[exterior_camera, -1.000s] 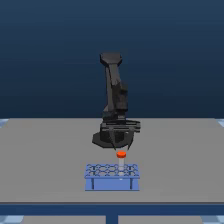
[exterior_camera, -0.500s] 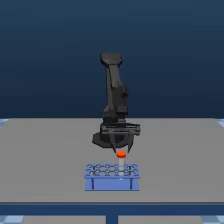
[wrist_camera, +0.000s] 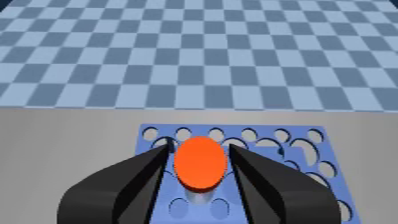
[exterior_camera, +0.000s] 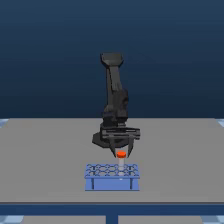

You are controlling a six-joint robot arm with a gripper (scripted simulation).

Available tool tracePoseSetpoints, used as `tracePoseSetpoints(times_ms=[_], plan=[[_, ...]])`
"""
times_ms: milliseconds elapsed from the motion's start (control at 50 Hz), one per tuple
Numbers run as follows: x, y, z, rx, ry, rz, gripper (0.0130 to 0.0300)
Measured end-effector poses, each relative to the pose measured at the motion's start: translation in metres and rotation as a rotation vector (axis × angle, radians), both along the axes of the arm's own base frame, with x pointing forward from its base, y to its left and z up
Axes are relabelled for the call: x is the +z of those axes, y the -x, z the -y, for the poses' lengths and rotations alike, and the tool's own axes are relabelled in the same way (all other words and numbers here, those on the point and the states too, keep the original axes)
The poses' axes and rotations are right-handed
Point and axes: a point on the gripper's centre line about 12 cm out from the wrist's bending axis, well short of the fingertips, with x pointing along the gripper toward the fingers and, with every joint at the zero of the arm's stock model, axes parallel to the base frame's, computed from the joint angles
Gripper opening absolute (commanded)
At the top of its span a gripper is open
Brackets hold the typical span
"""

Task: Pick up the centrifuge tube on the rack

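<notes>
Orange cap of the tube [wrist_camera: 199, 162] sits between both dark fingers [wrist_camera: 133, 180], but the claw [exterior_camera: 121, 151] is not yet clamped on it. Tube stands in the blue rack [exterior_camera: 112, 176], at its 12 o'clock edge, on the grey counter [exterior_camera: 45, 150].

Claw [exterior_camera: 120, 152] downward, jaws nearly closed

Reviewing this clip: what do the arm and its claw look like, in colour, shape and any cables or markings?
The single dark grey to black jointed arm has blocky, smooth links, widening into a broad flat wrist housing. The black claw has two thick tapering fingers with flat inner faces and lighter grey edge highlights. No cables, labels or markings show in either view.
</notes>
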Motion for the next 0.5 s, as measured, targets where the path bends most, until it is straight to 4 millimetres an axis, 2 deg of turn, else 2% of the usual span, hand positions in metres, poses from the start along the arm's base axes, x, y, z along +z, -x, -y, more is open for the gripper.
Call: tracePoseSetpoints(times_ms=[420,440,500], plan=[[-0.0039,-0.0004,0.0004,-0.008,-0.007,0.007,0.03],[-0.0038,-0.0004,0.0004,-0.008,-0.007,0.008,0.013],[-0.0037,-0.0005,0.0005,-0.009,-0.007,0.009,0.013]])
